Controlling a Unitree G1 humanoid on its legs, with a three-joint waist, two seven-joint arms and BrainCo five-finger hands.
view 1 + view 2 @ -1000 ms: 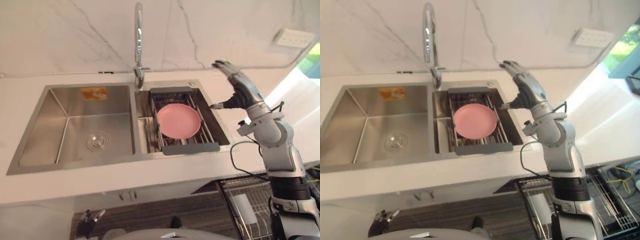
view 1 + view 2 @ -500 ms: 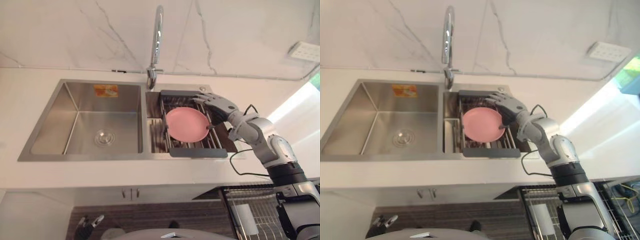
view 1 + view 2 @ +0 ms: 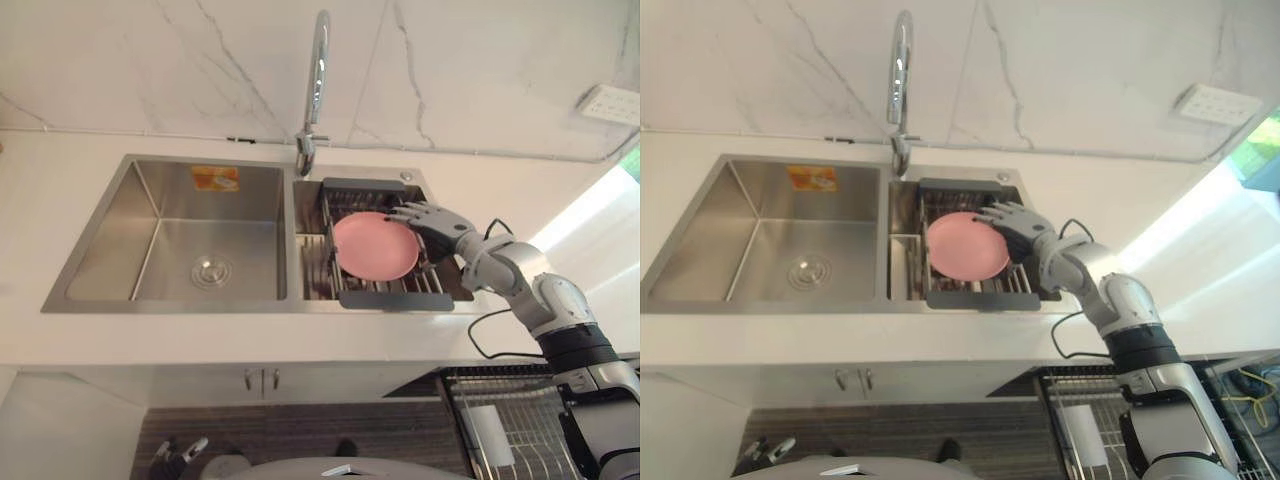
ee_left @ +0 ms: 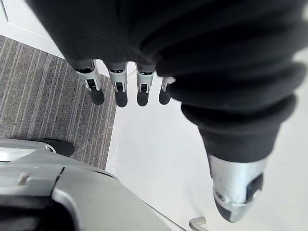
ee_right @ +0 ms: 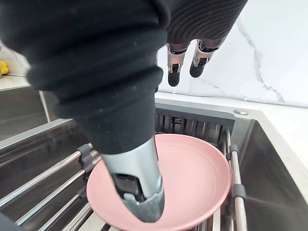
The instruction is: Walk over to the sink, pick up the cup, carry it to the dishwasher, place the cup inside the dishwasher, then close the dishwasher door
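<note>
No cup shows; a shallow pink dish (image 3: 375, 245) lies on a grey wire drain rack (image 3: 390, 298) set across the sink's right basin. My right hand (image 3: 430, 222) reaches in from the right and hovers at the dish's right rim, open. In the right wrist view its thumb (image 5: 137, 187) hangs over the pink dish (image 5: 192, 192) and its fingers (image 5: 175, 72) point towards the marble wall, with nothing held. My left hand (image 4: 118, 89) hangs open beside a white cabinet front, over grey striped floor.
The left basin (image 3: 190, 240) is bare steel with a drain. A tall chrome faucet (image 3: 315, 80) rises behind the divider. White counter surrounds the sink. A dishwasher's wire rack (image 3: 500, 420) stands pulled out at the lower right. A wall socket (image 3: 610, 103) sits at the upper right.
My right hand has come down from its raised place above the counter's right side to the pink dish's right rim. The camera has shifted too.
</note>
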